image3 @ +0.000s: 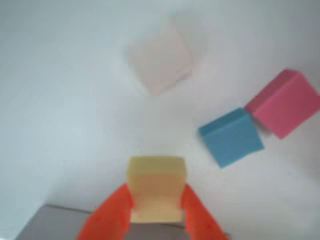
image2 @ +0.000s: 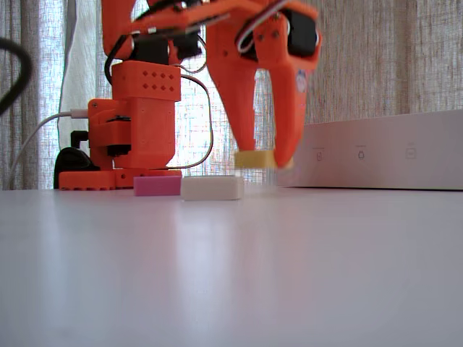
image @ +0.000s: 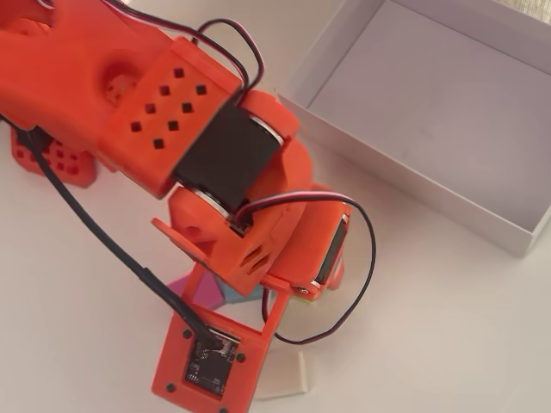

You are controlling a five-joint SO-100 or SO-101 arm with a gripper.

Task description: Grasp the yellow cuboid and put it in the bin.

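Observation:
The yellow cuboid point(image2: 253, 159) is pinched between the two orange fingers of my gripper point(image2: 263, 162) and hangs a little above the table. In the wrist view the cuboid point(image3: 155, 192) sits between the fingers point(image3: 112, 215), with the table below it. The bin point(image: 405, 176), a shallow white box with a pale floor, lies at the upper right of the overhead view. In the fixed view its side wall point(image2: 383, 152) stands just right of the gripper. In the overhead view the arm hides the gripper's jaws and the cuboid.
A cream-white block point(image2: 212, 188) and a pink block point(image2: 157, 185) lie on the table left of the gripper. The wrist view shows the cream block point(image3: 160, 60), a blue block point(image3: 231, 137) and the pink block point(image3: 285, 102). The arm's base point(image2: 134, 130) stands behind.

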